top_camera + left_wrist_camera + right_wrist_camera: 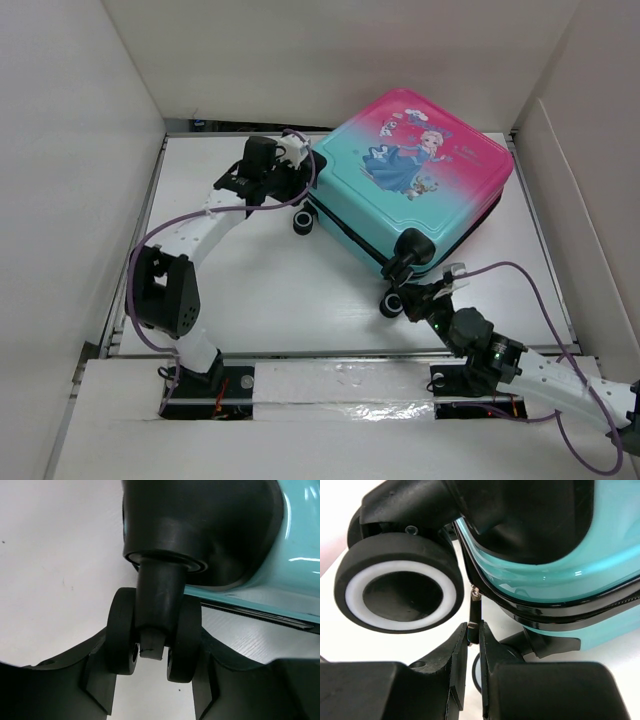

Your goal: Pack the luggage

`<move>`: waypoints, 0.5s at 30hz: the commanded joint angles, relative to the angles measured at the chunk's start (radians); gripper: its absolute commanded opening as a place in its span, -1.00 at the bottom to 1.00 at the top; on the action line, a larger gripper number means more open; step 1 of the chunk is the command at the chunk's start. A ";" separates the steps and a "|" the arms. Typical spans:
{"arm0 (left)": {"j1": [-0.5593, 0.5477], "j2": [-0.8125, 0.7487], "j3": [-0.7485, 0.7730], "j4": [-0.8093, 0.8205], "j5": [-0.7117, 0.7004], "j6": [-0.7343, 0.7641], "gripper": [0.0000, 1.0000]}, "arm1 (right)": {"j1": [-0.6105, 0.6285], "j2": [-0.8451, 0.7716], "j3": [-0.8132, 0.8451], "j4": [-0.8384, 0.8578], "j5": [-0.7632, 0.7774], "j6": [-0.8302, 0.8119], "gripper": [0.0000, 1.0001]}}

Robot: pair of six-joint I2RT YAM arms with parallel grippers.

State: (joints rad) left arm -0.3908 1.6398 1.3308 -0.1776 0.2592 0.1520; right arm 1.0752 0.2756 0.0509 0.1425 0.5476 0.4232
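One suitcase on show: the luggage [420,190] lies flat on the white table [260,290], towards the far right, lid down and picture side up, with one cartoon princess [405,155] in a blue dress on the pink-to-teal shell. It sits turned at an angle, one corner pointing at the arms.

Two arms, two grippers, one on each lower corner. From above I count four black casters along the near edge, two at each end.

Over to the left gripper [152,675]: its wrist camera shows one of the left casters as two wheels side by side on one black stem, standing right between the jaws. There's one of the fingers [97,682] hard by the outer face of one wheel, and the other finger just as close on the opposite side. The jaws stand apart, but whether they are actually squeezing the wheels I cannot tell.

The right gripper [474,640] is much clearer: jaws pressed almost together, pinching one thin dark zipper pull [474,611] that hangs from the black zip line round the teal shell. Just left of it is one big wheel [400,592] with a white ring on its face, apart from the fingers
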 commanded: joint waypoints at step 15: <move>-0.163 -0.096 -0.194 0.404 0.005 -0.193 -1.00 | -0.127 0.131 0.164 0.017 -0.047 -0.080 -1.00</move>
State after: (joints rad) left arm -0.4503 1.6192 1.2026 0.0349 0.1936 0.0834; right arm 1.0035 0.3939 0.1375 0.1112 0.5476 0.3843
